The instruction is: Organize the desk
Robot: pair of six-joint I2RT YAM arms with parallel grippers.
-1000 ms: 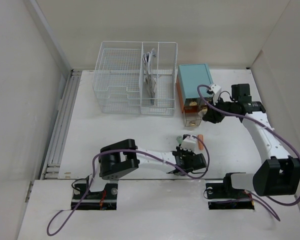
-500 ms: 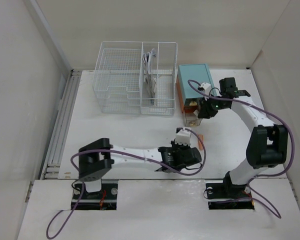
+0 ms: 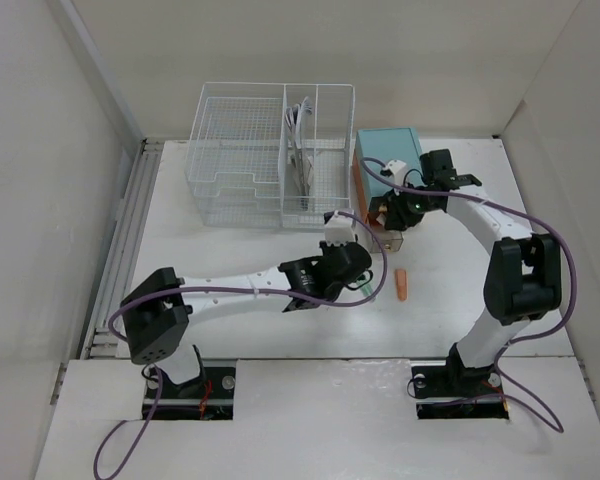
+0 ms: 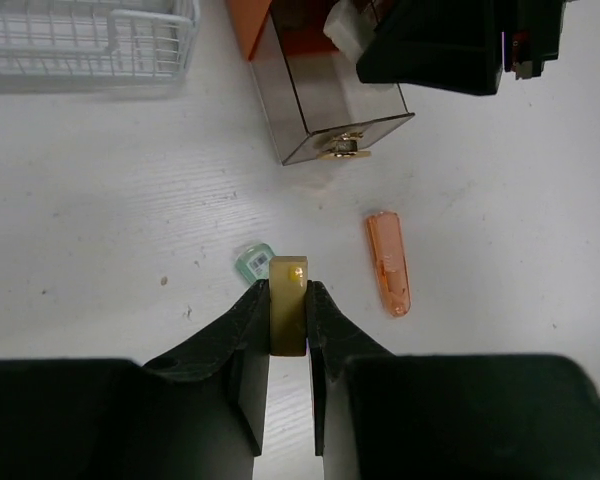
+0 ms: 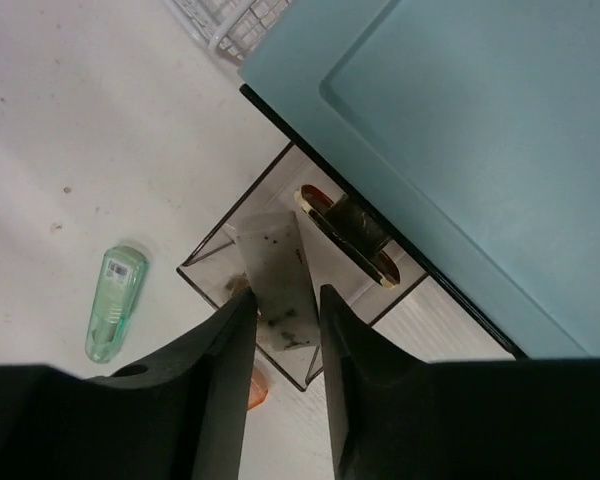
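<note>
The white desk [image 3: 220,270] carries everything. My left gripper [image 3: 366,272] is shut on a yellowish block [image 4: 288,305] and holds it above the desk. A small green item [image 4: 252,262] lies just beyond its tips and an orange item [image 4: 388,262] to the right. My right gripper [image 3: 393,215] hangs over the open drawer [image 5: 330,262] of the teal box [image 5: 480,130]. A grey speckled block [image 5: 272,280] sits between its fingers, against the left one, with a gap at the right one.
A white wire-mesh basket [image 3: 270,150] with cables stands at the back, left of the teal box [image 3: 388,155]. The orange item [image 3: 402,283] lies right of my left gripper. The pulled-out drawer [image 4: 320,110] juts toward the front. Walls stand on both sides.
My left arm swung back and left, and its gripper rose from over the green item, which now shows. My right gripper moved left and now hangs over the open drawer.
</note>
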